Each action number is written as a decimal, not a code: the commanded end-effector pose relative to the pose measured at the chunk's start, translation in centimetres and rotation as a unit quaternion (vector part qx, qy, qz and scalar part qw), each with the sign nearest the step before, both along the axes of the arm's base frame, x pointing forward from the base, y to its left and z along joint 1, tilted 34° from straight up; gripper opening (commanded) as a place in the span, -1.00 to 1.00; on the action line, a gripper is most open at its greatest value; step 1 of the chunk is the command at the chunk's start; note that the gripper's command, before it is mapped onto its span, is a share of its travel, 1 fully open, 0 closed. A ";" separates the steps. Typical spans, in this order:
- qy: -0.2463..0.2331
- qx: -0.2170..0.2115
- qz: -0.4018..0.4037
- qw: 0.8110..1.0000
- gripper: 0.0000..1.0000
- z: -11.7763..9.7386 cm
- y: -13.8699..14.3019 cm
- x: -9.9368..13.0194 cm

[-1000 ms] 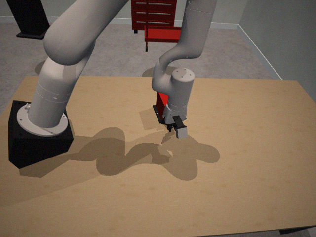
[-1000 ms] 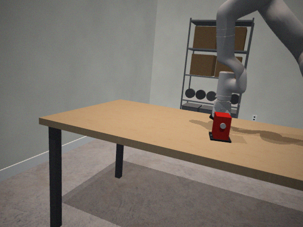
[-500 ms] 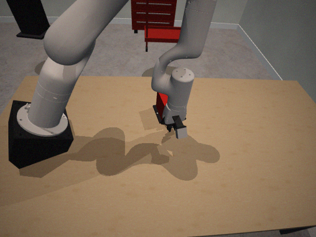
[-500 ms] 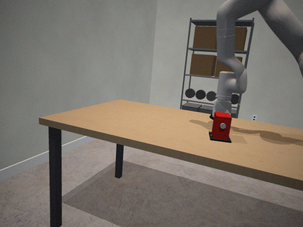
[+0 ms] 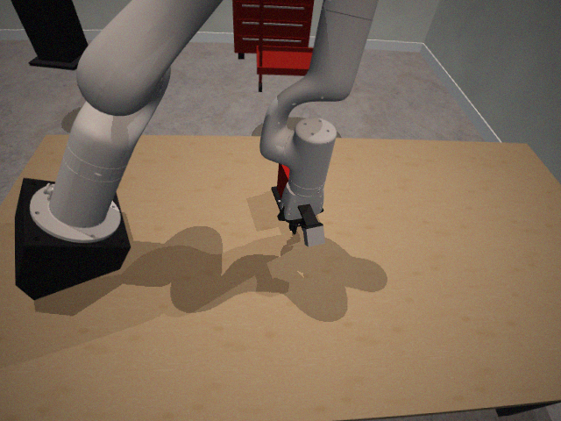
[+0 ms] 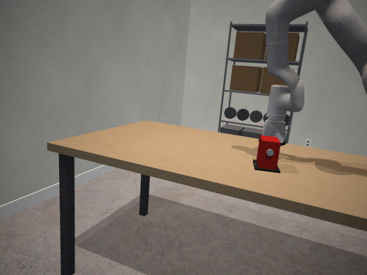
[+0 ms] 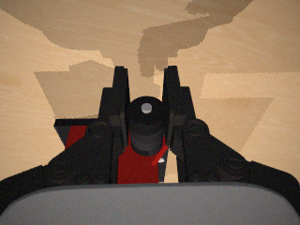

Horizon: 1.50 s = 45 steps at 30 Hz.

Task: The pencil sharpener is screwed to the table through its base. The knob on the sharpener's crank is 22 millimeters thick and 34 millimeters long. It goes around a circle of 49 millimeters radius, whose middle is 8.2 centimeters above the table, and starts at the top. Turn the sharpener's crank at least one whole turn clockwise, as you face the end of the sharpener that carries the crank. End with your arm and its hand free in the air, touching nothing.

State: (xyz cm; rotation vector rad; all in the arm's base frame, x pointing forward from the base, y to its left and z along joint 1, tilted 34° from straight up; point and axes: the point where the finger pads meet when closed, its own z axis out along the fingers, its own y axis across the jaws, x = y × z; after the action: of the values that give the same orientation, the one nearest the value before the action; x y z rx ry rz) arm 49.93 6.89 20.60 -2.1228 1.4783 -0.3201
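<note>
Wrist view, hand (image 7: pixel 146 89) pointing down, fingers clamped on crank knob (image 7: pixel 146 123), in front of red sharpener (image 7: pixel 136 164).

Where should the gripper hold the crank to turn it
By the knob, a short dark cylinder that fits between the two fingers. Come from above, pads on opposite round sides, as the gripper grips it now, in front of the red sharpener.
</note>
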 end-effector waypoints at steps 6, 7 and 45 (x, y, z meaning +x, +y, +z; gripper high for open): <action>-0.001 0.000 0.000 1.000 -1.00 1.1 -1.2 -2.5; -0.001 0.000 0.000 1.000 -1.00 1.2 -1.2 -2.6; -0.001 0.000 0.000 1.000 -1.00 3.0 -1.9 -3.8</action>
State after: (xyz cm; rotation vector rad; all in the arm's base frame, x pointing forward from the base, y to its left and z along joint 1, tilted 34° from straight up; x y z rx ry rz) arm 46.06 4.99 23.56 -2.1219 1.4776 -0.3215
